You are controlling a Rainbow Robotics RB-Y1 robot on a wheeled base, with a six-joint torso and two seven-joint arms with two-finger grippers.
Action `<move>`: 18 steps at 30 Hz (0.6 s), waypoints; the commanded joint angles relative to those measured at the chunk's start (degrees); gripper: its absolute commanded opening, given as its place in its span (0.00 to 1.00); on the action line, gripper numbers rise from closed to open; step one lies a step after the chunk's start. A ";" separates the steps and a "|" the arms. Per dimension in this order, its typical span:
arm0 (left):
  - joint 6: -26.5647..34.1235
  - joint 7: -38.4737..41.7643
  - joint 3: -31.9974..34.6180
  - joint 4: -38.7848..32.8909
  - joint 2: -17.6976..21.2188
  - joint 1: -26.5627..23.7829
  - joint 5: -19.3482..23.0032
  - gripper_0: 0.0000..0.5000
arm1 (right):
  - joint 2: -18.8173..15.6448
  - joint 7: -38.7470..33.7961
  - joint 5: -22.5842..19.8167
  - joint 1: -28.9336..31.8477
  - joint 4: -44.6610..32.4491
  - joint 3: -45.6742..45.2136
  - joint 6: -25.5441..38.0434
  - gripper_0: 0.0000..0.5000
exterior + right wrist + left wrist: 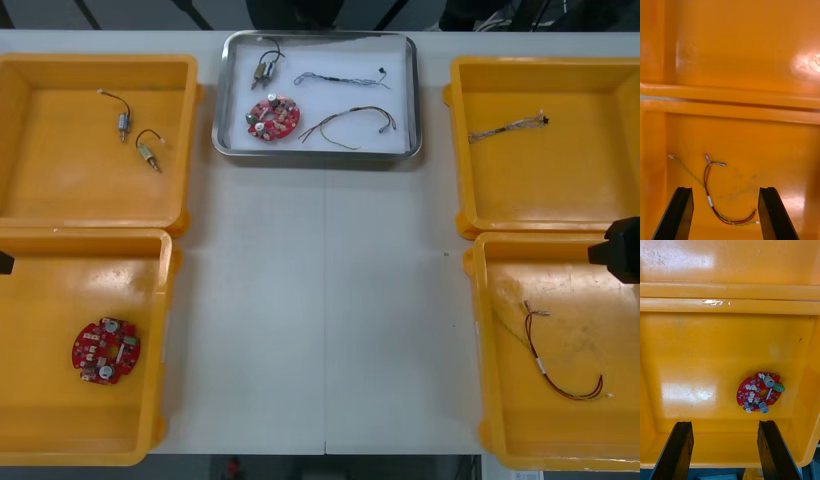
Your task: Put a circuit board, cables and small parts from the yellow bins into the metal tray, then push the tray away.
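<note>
**A:** Which step is this?

**B:** Loading looks finished to me. The tray sits at the far middle of the bench. It holds a board, a part with a black lead, a blue-white cable and a red-yellow cable. They lie apart from one another on its white floor.

**A:** So only the push remains?

**B:** That's my reading, though the tray lies close to the bench's far edge, so there may be little room for one.

**A:** And the tools?

**B:** The right tool hangs over the near right bin, fingers apart with nothing between them. A spare cable lies on the bin floor below the gap. The left tool hangs over the near left bin, also spread and empty. A spare board lies flat there, untouched.

**A:** What would the push call for?

**B:** One tool has to leave its bin, cross to the tray's near rim and come down low. It should press near the rim's middle so the tray slides straight rather than turning. Bringing the fingers together first would probably give a firmer face.

**A:** How does the board look?

**B:** Round, red and flat, dotted with small pale components. It sits in the tray's near left corner, just beside the wall. It doesn't touch.
</note>
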 commanded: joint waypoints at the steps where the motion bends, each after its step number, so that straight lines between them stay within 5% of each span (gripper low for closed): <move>1: -0.45 -4.38 1.71 -1.23 0.99 0.71 -0.45 1.00 | -3.11 -2.72 -0.65 5.01 -1.86 -2.93 0.16 1.00; 18: -0.45 -4.38 1.71 -1.23 0.99 0.71 -0.45 1.00 | -3.29 -5.10 -1.44 7.82 -0.98 -4.08 0.16 1.00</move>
